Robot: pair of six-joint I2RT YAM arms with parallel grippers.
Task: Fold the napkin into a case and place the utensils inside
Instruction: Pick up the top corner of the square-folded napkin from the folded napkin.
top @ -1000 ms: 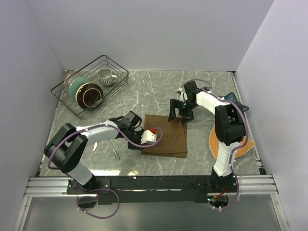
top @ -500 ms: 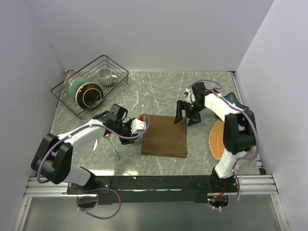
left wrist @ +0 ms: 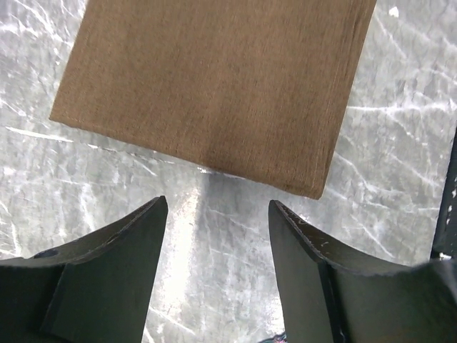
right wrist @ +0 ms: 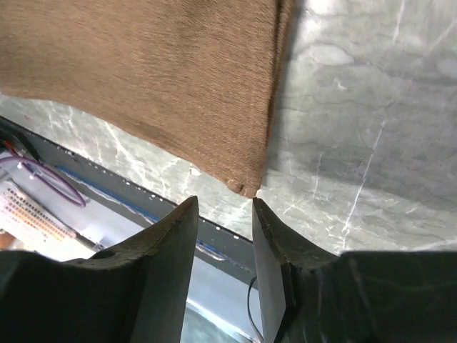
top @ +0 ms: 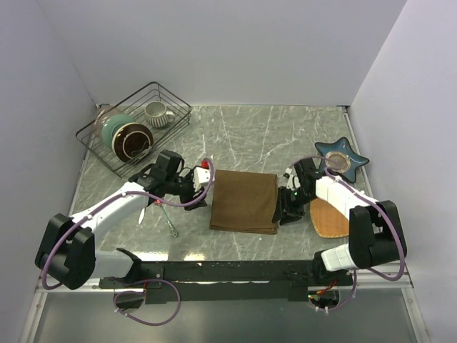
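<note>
Left hand [top: 203, 187] left the napkin [top: 245, 201]; right hand [top: 284, 213] swung to its near-right corner.

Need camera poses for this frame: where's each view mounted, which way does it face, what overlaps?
Top external: fixed above and behind the bases, looking down on the grey marble table; both arms show, flanking the folded dark-brown cloth napkin.
Left wrist: on the left arm, looking down past the left gripper at a napkin edge.
Right wrist: on the right arm, looking past the right gripper at a napkin corner.
Shared: all views show napkin and table.
</note>
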